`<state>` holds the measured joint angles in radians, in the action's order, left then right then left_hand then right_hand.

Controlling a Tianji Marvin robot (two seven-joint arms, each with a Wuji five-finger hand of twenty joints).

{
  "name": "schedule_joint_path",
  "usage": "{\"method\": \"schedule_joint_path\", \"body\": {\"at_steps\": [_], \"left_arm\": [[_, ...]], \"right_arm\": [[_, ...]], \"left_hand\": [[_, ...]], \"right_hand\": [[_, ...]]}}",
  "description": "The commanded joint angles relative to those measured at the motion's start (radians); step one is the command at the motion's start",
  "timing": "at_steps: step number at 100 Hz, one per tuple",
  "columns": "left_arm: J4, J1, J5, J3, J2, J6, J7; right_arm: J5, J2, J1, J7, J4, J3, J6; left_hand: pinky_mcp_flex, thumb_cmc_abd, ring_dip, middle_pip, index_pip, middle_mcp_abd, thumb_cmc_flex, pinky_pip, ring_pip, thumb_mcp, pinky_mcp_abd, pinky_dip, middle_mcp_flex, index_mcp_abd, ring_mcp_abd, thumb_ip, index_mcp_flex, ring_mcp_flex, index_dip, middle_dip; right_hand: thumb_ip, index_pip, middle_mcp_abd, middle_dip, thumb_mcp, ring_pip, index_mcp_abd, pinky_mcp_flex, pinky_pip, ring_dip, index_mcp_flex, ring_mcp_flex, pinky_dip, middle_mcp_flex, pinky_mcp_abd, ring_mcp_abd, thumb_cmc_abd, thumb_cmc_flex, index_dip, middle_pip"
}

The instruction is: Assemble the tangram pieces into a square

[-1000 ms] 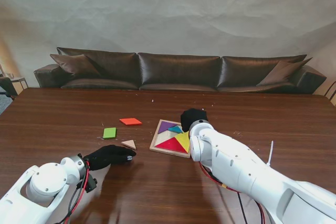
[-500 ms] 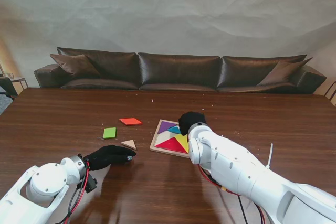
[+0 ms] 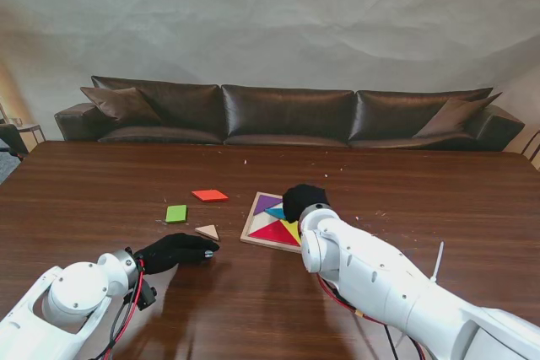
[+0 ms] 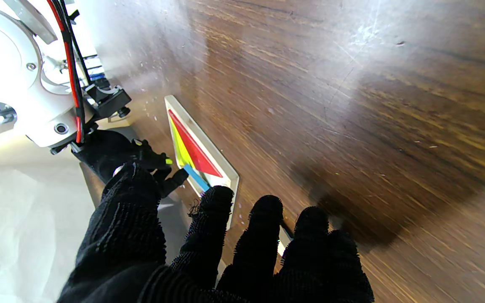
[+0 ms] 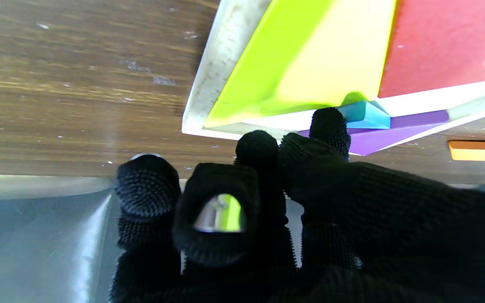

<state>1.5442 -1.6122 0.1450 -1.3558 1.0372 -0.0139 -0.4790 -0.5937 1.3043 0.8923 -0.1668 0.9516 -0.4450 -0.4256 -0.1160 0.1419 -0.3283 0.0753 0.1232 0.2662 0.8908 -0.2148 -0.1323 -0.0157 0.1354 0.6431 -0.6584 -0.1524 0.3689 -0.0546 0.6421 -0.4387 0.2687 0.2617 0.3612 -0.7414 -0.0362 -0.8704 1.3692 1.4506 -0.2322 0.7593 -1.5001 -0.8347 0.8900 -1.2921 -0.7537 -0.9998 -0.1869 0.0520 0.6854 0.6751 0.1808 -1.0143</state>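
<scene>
Since the earlier frames the right robot hand (image 3: 305, 200) had slid toward the left across the far side of the wooden tray (image 3: 251, 238), while the left robot hand (image 3: 175, 251) had stayed where it was. Nearest to me, that left robot hand hovered low over the desk (image 3: 101, 191), fingers spread and holding nothing, its tips pointing toward the tan triangle (image 3: 207, 231), which lay just beyond them, slightly farther from me. That made the left robot hand the closer one for this loose piece, with the tray to the right of it. Inside the tray sat the red triangle (image 3: 274, 233), the yellow triangle (image 3: 294, 227), the blue piece (image 3: 275, 212) and the purple triangle (image 3: 268, 201). The right robot hand hovered low over the tray's far part, fingers curled together, one fingertip (image 5: 329, 122) touching or nearly touching the blue piece; whether it gripped anything I could not tell. Farther out, to the left of the tray, lay the green square (image 3: 175, 213) and beyond it the orange parallelogram (image 3: 209, 196), its long axis running left to right, both apart from either hand.
</scene>
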Motion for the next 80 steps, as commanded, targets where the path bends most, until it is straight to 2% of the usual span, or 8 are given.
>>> {"method": "schedule_joint_path", "body": {"at_steps": [1, 47, 80], "left_arm": [[-0.01, -0.014, -0.001, 0.007, 0.002, 0.01, -0.023], [-0.009, -0.016, -0.002, 0.008, 0.003, 0.011, -0.02], [-0.006, -0.019, -0.003, 0.007, 0.003, 0.014, -0.019]], "right_arm": [[-0.007, -0.001, 0.015, 0.01, 0.025, -0.001, -0.002], [0.016, -0.004, 0.057, 0.015, 0.09, -0.025, -0.019], [0.035, -0.001, 0.084, -0.005, 0.119, -0.047, 0.0]], "left_hand": [[-0.033, -0.045, -0.012, 0.003, 0.003, -0.007, 0.016, -0.012, -0.003, 0.024, 0.222, -0.002, -0.003, 0.003, 0.059, 0.029, 0.013, -0.015, 0.004, 0.01], [-0.033, -0.044, -0.012, 0.003, 0.003, -0.007, 0.017, -0.012, -0.003, 0.024, 0.222, -0.002, -0.004, 0.002, 0.059, 0.029, 0.013, -0.014, 0.004, 0.01], [-0.033, -0.045, -0.012, 0.003, 0.003, -0.006, 0.017, -0.012, -0.003, 0.024, 0.223, -0.003, -0.004, 0.001, 0.061, 0.029, 0.013, -0.014, 0.004, 0.01]], "right_hand": [[0.021, -0.026, 0.017, 0.005, 0.055, 0.036, -0.01, 0.024, -0.066, -0.01, 0.02, -0.027, -0.01, -0.019, -0.009, 0.015, 0.038, -0.012, -0.002, -0.02], [0.019, -0.028, 0.016, 0.008, 0.054, 0.035, -0.007, 0.025, -0.067, -0.01, 0.025, -0.027, -0.009, -0.023, -0.009, 0.014, 0.037, -0.009, -0.004, -0.016], [0.019, -0.038, 0.014, 0.013, 0.052, 0.032, -0.006, 0.021, -0.065, -0.008, 0.042, -0.026, -0.007, -0.03, -0.008, 0.007, 0.038, -0.003, -0.002, -0.013]]}}
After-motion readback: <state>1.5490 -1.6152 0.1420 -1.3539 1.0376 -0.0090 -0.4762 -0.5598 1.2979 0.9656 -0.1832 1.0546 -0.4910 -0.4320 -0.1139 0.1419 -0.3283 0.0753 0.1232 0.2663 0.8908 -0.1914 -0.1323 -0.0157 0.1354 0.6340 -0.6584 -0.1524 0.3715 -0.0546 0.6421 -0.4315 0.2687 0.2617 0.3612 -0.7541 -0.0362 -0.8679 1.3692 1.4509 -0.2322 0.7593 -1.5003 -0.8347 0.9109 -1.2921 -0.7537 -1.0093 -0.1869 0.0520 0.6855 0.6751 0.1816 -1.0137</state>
